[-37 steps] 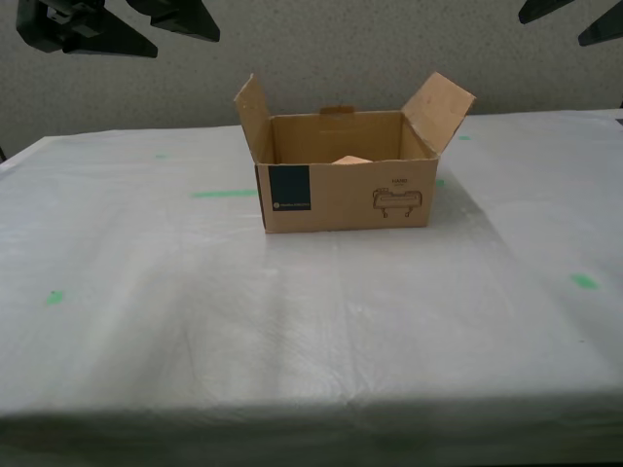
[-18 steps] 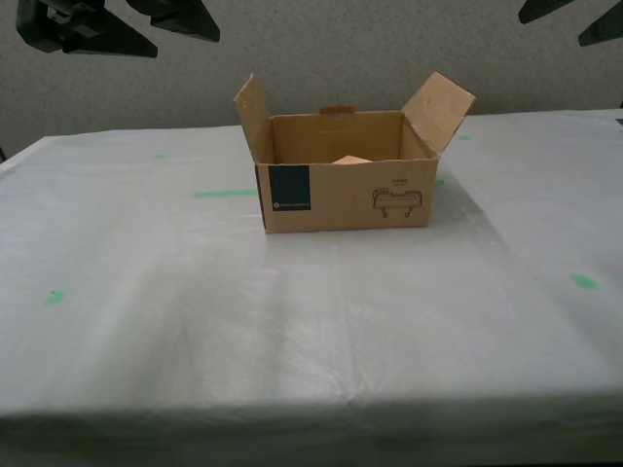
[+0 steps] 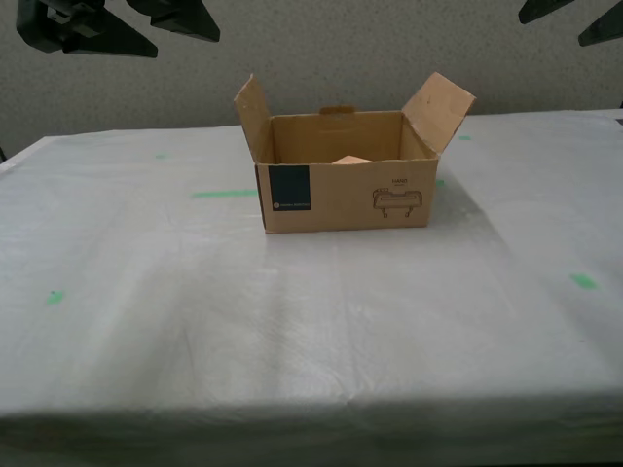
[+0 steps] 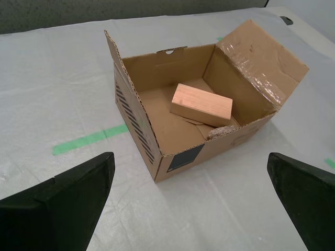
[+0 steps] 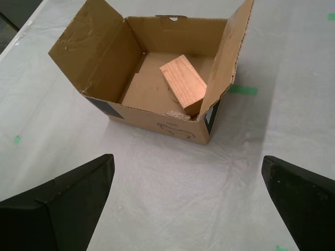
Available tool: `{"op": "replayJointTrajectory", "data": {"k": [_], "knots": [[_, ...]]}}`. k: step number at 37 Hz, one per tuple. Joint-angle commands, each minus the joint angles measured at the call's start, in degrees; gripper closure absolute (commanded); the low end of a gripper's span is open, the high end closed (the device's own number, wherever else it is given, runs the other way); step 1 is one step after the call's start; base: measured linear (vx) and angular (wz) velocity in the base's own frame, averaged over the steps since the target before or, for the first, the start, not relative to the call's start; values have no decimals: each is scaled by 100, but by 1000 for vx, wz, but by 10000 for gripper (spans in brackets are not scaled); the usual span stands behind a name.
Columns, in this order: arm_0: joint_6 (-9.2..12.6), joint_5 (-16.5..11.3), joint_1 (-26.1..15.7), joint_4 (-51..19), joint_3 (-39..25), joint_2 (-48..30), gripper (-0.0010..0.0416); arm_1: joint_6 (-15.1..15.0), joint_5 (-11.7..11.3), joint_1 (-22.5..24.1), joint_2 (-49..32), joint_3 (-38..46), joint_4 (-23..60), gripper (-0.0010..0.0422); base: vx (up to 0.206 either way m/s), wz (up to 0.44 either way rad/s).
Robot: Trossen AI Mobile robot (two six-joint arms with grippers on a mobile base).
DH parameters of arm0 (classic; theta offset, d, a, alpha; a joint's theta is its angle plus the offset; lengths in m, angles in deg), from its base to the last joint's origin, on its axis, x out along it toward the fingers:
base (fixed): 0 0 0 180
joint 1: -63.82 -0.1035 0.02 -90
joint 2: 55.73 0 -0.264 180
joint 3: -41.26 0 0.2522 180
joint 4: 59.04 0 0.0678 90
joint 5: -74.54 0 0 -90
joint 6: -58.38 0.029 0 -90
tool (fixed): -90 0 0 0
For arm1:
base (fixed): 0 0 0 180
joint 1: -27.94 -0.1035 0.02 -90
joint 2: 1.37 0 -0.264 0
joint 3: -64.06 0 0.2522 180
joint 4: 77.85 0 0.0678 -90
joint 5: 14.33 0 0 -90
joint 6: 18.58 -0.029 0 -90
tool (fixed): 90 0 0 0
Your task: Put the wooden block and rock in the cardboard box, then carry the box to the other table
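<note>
The cardboard box (image 3: 346, 199) stands open on the other table (image 3: 292, 331), its side flaps up. Inside lies the wooden block (image 4: 201, 104), its top edge just showing over the front wall in the exterior view (image 3: 350, 160). The rock (image 4: 220, 132) rests on the box floor against the front wall, next to the block. My first gripper (image 5: 187, 159) is open and hovers above and in front of the box (image 5: 157, 99), holding nothing. My second gripper (image 4: 191, 155) is open too, raised off the box (image 4: 172, 120) and empty.
Green tape marks (image 3: 224, 193) dot the wrinkled white sheet, one strip beside the box and small ones (image 3: 584, 281) nearer the edges. Dark gripper fingers (image 3: 88, 29) hang at the exterior view's top left and others (image 3: 574, 19) at its top right. A grey wall stands behind.
</note>
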Motion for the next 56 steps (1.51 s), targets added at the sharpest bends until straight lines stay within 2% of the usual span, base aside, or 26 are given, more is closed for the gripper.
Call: {"op": "replayJointTrajectory", "data": {"k": [1,56], "knots": [[4,4,-4,11,-4,0,12,-2,-7,2,2,0,-4,12,0,0],[4,2,-4,11,-4,0,12,-2,-7,2,2,0,-4,12,0,0]]}}
